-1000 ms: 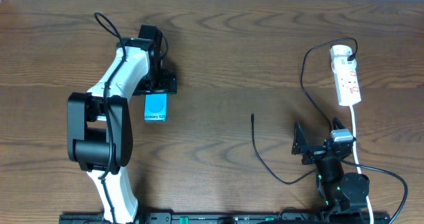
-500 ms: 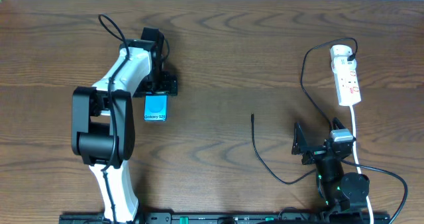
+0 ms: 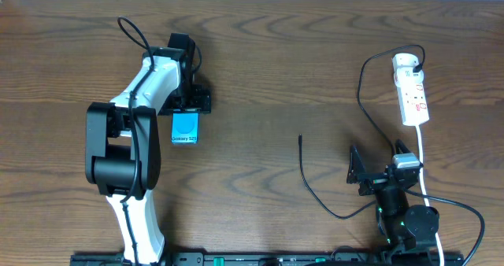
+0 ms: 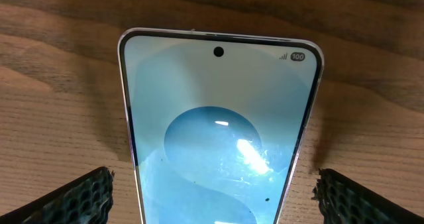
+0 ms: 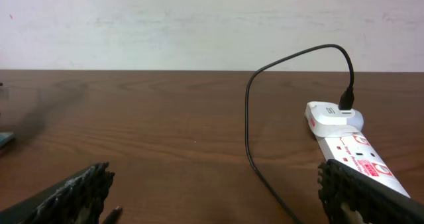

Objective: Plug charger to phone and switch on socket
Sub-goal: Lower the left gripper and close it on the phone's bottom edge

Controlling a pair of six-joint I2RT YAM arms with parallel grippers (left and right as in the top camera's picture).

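Observation:
The phone [image 3: 185,128] lies flat on the table with its cyan-and-white screen up. My left gripper [image 3: 187,102] sits at its far end, open, one finger on each side; in the left wrist view the phone [image 4: 218,124] fills the gap between the fingers [image 4: 212,197] without touching them. The charger cable [image 3: 311,183] runs from its tip [image 3: 300,138] round to a white charger plug in the socket [image 3: 412,89], a white power strip. My right gripper [image 3: 374,171] is open and empty near the front edge; its view shows the cable [image 5: 248,131] and socket [image 5: 344,141].
The socket's white cord [image 3: 423,160] runs down past my right arm's base. Wooden table [image 3: 268,69] stretches between the two arms; a pale wall [image 5: 199,25] stands behind it.
The left arm shifted slightly between one second ago and half a second ago; the gripper stays over the phone's far end. The right arm has not moved.

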